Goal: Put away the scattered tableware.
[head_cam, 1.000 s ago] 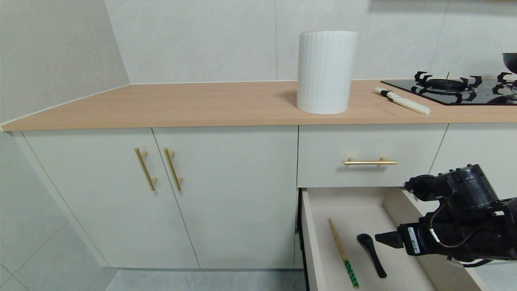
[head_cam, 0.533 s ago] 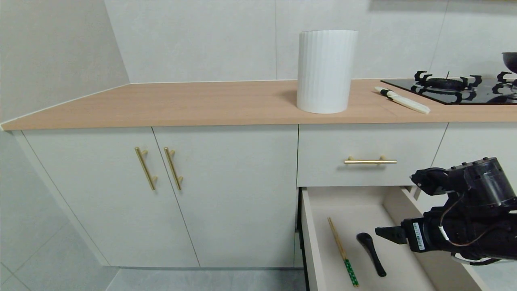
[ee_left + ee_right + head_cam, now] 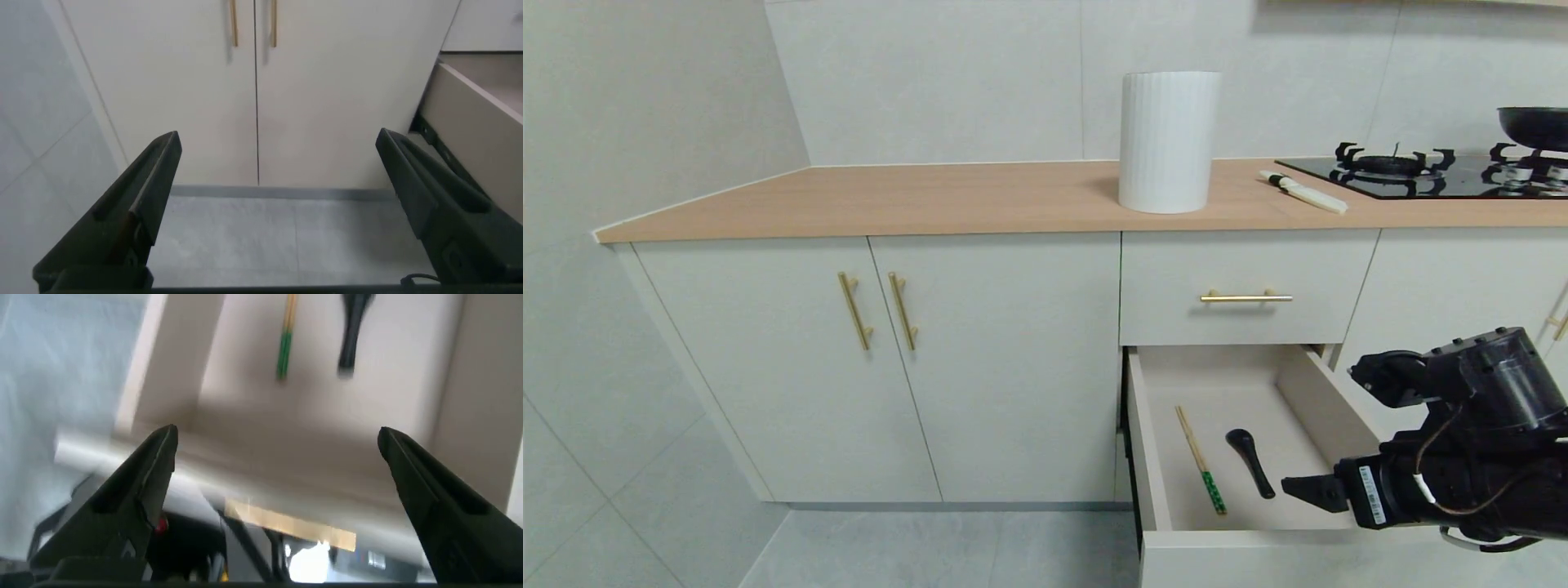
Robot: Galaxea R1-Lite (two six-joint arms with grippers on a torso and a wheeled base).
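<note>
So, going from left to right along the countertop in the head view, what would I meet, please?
White ribbed canister → white knife with a black band → burner grate → black pan.

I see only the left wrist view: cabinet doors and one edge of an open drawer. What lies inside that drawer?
Observer: The open drawer holds a pair of chopsticks with green ends and a black spoon, side by side, not touching.
Operator: Is any tableware left on the countertop?
Observer: One pale utensil with a dark band lies there, between the white ribbed canister and the stove.
Operator: And the right gripper?
Observer: It is open, above the drawer's front part.
</note>
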